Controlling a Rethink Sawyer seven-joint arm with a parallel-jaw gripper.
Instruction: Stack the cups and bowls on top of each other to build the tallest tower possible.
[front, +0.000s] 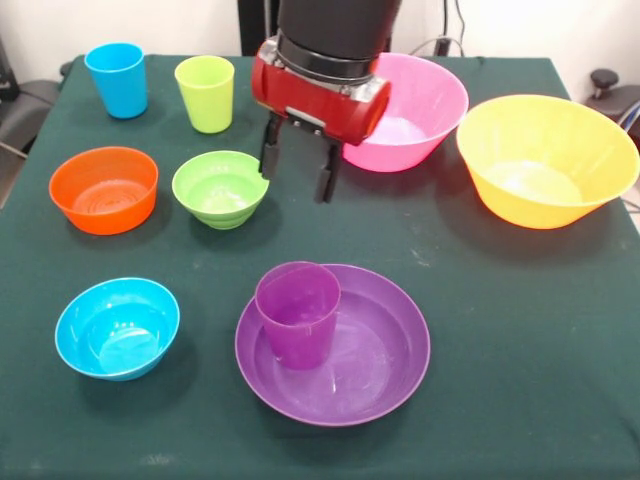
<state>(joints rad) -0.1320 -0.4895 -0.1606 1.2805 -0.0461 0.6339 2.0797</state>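
My gripper is open and empty, hanging just right of the small green bowl, with one finger at its right rim. The small orange bowl sits left of it and the small blue bowl at the near left. The purple cup stands upright inside the wide purple bowl. The blue cup and the lime green cup stand at the far left. The pink bowl is partly hidden behind the gripper. The yellow bowl is at the right. The orange cup is out of view. Nothing is stacked as a tower.
The table is covered with a dark green cloth. The arm's red and black wrist comes down over the far middle, in front of the pink bowl.
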